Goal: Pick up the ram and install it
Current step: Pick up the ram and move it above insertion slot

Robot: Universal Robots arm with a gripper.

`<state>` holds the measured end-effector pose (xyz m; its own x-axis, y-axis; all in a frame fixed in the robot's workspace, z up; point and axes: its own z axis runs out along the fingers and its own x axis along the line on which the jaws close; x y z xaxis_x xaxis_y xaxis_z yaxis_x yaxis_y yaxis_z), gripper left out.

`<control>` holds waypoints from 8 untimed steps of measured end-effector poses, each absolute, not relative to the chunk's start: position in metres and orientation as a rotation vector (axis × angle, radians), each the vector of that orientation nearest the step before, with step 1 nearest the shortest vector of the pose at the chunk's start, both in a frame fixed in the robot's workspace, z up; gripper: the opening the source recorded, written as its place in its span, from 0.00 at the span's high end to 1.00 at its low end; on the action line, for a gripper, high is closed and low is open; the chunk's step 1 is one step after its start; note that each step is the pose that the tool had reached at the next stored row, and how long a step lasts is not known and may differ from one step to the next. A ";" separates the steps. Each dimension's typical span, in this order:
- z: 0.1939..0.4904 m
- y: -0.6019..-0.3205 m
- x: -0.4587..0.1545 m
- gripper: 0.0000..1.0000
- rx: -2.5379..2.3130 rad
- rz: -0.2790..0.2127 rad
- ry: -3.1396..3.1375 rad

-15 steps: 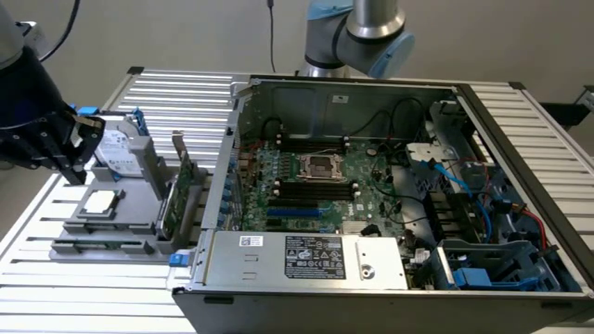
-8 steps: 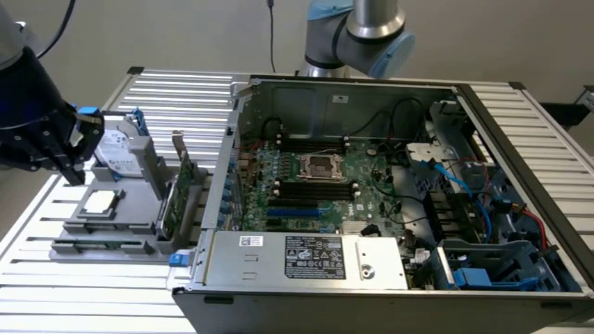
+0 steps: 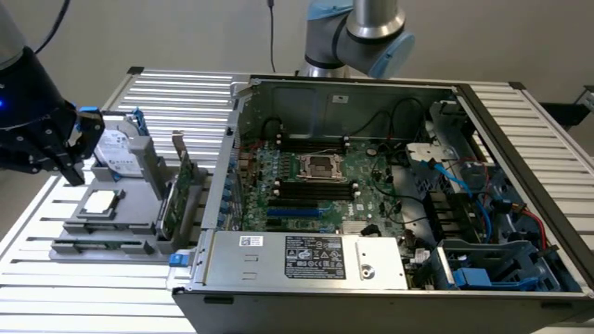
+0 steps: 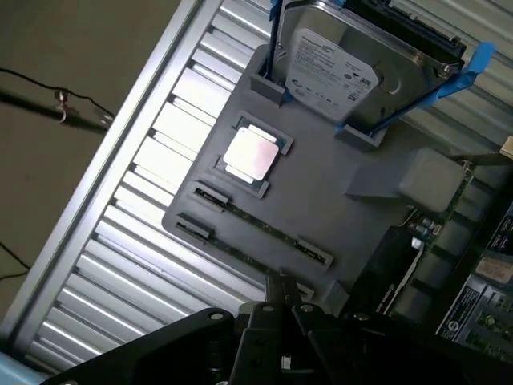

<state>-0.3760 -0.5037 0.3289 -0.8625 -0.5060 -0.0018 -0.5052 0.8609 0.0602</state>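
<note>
From the exterior view the black claw (image 3: pixel 72 174) hung over the exterior view's left end of the slatted counter (image 3: pixel 519 111), just beside a hard drive (image 3: pixel 116 149) standing in a grey tray (image 3: pixel 139 202). That view alone took in the open computer case (image 3: pixel 307 104) with its motherboard, well apart from the claw, and a green card (image 3: pixel 183 184) standing upright in the tray's end toward the case. The ram (image 3: pixel 102 245) lay in a long slot at the tray's near edge, outside the case. The wrist view looked down over the claw (image 4: pixel 280 285) and showed what the other could not: its fingers were pressed together with nothing between them, above the tray and clear of the ram (image 4: pixel 264 227), which lay edge-up as a thin green strip near a square processor (image 4: pixel 251 155).
</note>
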 end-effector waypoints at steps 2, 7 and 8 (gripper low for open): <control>0.329 -0.504 -0.376 0.89 0.875 -0.090 -3.003; 0.329 -0.504 -0.376 0.89 1.010 -0.087 -2.962; 0.329 -0.504 -0.376 0.89 1.036 -0.087 -2.953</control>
